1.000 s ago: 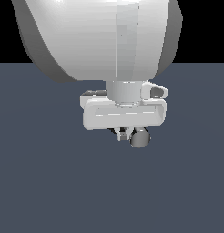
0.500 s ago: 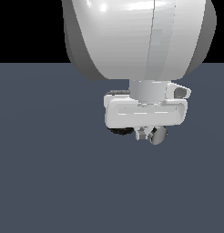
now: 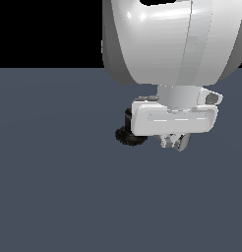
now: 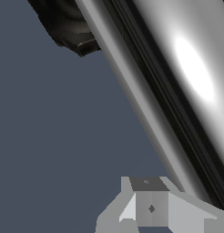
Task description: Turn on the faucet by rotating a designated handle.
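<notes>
The faucet [image 3: 128, 134] sits on the dark floor [image 3: 54, 187], its black base poking out on the exterior view's left of the gripper [image 3: 173, 142]. The handle [image 4: 177, 77] runs close beside one finger [image 4: 150, 207]; whether the jaws are closed cannot be told.

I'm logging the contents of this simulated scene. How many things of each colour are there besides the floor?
Black: 1, the faucet's ribbed base with its elbow.
Silver: 1, the handle, a shiny straight bar.
White: 1, the robot arm with its hand.
Total: 3.
</notes>
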{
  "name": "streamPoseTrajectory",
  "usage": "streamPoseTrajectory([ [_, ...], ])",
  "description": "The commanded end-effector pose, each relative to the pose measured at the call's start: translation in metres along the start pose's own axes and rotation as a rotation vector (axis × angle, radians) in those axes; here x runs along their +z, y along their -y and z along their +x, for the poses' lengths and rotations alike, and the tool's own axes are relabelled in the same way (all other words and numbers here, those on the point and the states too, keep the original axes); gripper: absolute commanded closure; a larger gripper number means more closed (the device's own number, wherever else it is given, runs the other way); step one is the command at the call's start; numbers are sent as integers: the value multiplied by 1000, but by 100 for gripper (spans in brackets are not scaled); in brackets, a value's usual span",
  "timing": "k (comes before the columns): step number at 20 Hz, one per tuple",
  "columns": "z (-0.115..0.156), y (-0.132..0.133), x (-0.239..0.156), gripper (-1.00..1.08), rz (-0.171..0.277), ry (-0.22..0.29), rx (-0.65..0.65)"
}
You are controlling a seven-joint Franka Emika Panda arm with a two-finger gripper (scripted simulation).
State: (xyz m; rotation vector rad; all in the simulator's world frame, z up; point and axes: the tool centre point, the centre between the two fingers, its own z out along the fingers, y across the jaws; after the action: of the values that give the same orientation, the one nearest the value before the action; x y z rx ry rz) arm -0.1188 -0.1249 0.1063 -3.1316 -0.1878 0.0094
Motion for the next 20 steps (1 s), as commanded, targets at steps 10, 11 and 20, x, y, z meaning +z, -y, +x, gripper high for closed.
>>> streamPoseTrajectory([
  [10, 11, -30, 0, 108, 0, -3, -10],
  [11, 14, -33, 0, 108, 0, -3, -10],
  [20, 37, -56, 0, 108, -1, -3, -6],
])
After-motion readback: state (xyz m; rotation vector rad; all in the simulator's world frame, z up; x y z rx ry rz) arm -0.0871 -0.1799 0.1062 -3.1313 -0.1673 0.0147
